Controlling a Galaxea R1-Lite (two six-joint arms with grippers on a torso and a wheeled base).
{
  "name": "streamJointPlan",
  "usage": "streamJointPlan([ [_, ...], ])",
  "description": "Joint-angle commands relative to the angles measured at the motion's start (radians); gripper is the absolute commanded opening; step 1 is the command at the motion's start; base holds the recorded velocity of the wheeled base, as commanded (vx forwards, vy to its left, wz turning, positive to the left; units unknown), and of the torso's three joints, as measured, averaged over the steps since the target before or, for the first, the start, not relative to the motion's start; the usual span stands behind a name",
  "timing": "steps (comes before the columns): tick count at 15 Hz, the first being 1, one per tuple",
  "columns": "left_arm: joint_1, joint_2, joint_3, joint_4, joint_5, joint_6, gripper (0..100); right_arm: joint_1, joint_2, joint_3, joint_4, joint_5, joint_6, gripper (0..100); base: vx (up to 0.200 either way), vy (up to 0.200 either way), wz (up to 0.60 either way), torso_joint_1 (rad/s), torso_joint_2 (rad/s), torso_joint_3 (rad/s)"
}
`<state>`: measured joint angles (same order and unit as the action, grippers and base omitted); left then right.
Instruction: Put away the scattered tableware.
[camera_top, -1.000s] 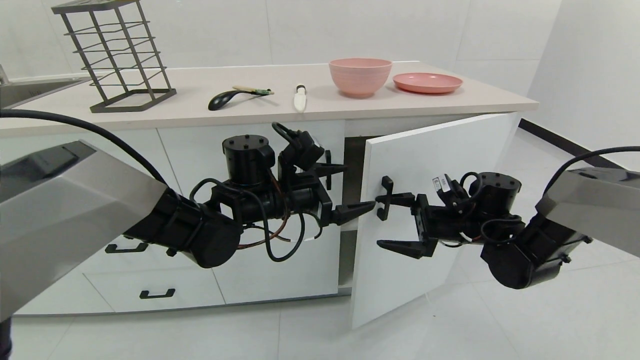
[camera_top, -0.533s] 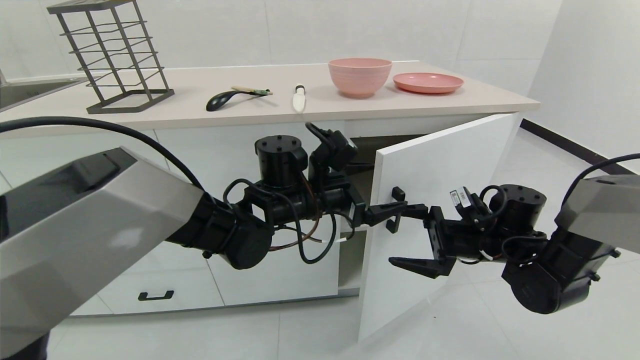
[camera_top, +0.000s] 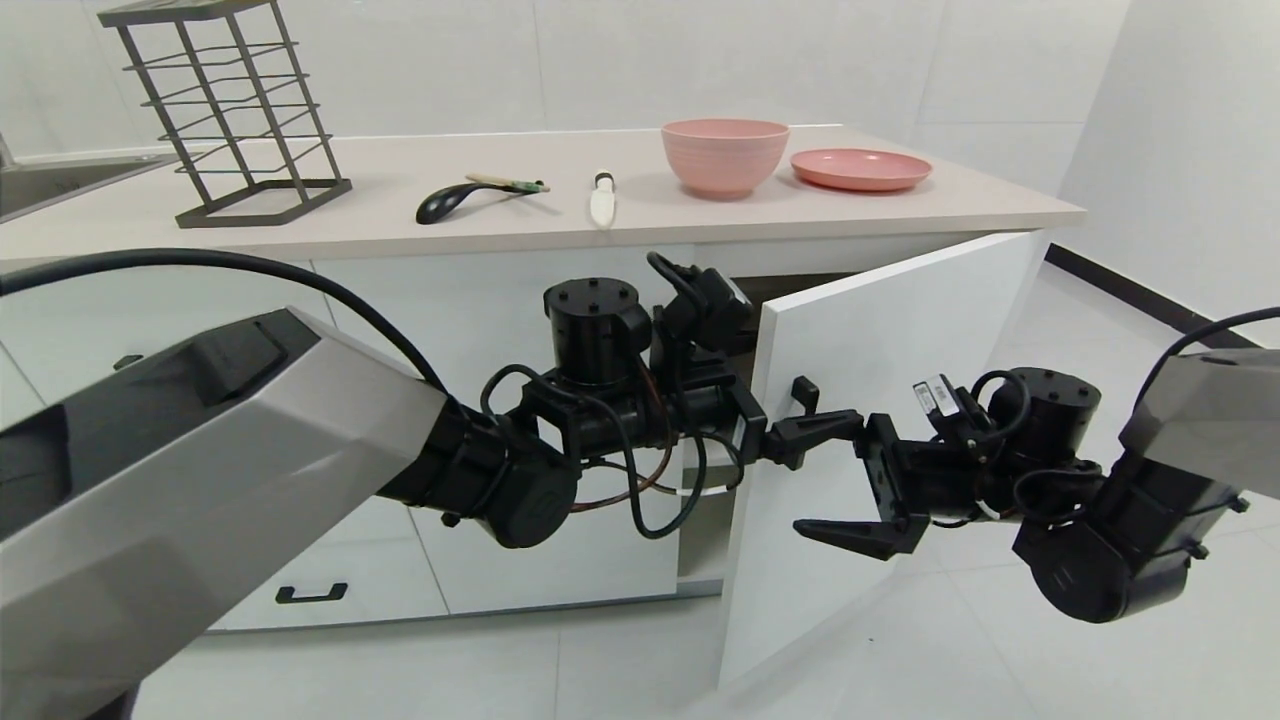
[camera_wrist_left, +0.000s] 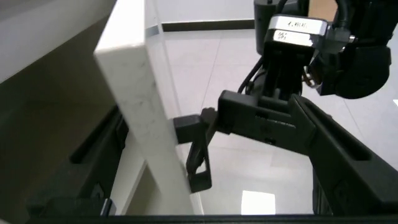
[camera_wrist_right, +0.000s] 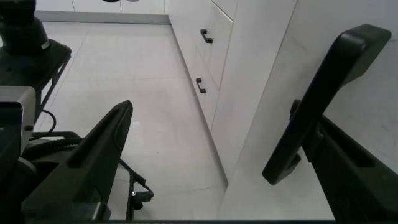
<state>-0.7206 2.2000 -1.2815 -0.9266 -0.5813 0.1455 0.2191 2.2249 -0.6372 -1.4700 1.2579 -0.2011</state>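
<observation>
The door (camera_top: 900, 380) under the counter's (camera_top: 330, 228) right end stood partly open. The right gripper (camera_top: 800, 487), jaws wide, had its upper finger hooked at the handle (camera_top: 803, 392). The left gripper (camera_top: 757, 437), jaws also apart, sat at the door's free edge, seemingly straddling it. The step looked to be swinging the door wider: pull along its arc rather than straight out, keep the hook light, and let the left push from inside without pinching. The bowl (camera_top: 723, 155) and plate (camera_top: 860, 168) sat at the counter's right end. The spoon (camera_top: 450, 200) and knife (camera_top: 601, 203) lay near its front edge, and the rack (camera_top: 235, 110) stood toward its left end.
</observation>
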Motion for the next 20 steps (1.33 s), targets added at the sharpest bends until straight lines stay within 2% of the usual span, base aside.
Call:
streamJointPlan([
  [1, -0.003, 0.001, 0.001, 0.002, 0.001, 0.0, 100, -0.047, 0.024, -0.006, -0.001, -0.031, 0.0, 100, 0.0, 0.0, 0.0, 0.0, 0.0, 0.0],
  [5, -0.019, 0.001, 0.001, 0.005, 0.001, -0.001, 100, -0.112, 0.053, -0.013, -0.003, -0.031, 0.0, 100, 0.0, 0.0, 0.0, 0.0, 0.0, 0.0],
  [8, -0.034, 0.006, -0.001, 0.012, 0.004, -0.001, 100, -0.116, 0.053, -0.002, -0.004, -0.029, -0.001, 100, 0.0, 0.0, 0.0, 0.0, 0.0, 0.0],
  [10, -0.04, 0.006, -0.001, 0.005, 0.011, -0.021, 100, -0.119, -0.008, 0.037, -0.004, -0.029, -0.009, 100, 0.0, 0.0, 0.0, 0.0, 0.0, 0.0],
  [11, -0.056, 0.004, -0.002, 0.014, 0.044, -0.024, 100, -0.126, -0.071, 0.123, -0.007, -0.038, -0.02, 100, 0.0, 0.0, 0.0, 0.0, 0.0, 0.0],
  [13, -0.075, 0.006, -0.004, 0.017, 0.159, -0.041, 100, -0.13, -0.199, 0.295, -0.024, -0.063, -0.029, 100, 0.0, 0.0, 0.0, 0.0, 0.0, 0.0],
  [17, -0.083, 0.014, -0.025, 0.037, 0.187, -0.041, 100, -0.175, -0.462, 0.564, -0.016, -0.12, -0.052, 100, 0.0, 0.0, 0.0, 0.0, 0.0, 0.0],
  [20, -0.083, 0.02, -0.018, 0.028, 0.199, -0.04, 100, -0.224, -0.633, 0.637, 0.02, -0.152, -0.061, 100, 0.0, 0.0, 0.0, 0.0, 0.0, 0.0],
])
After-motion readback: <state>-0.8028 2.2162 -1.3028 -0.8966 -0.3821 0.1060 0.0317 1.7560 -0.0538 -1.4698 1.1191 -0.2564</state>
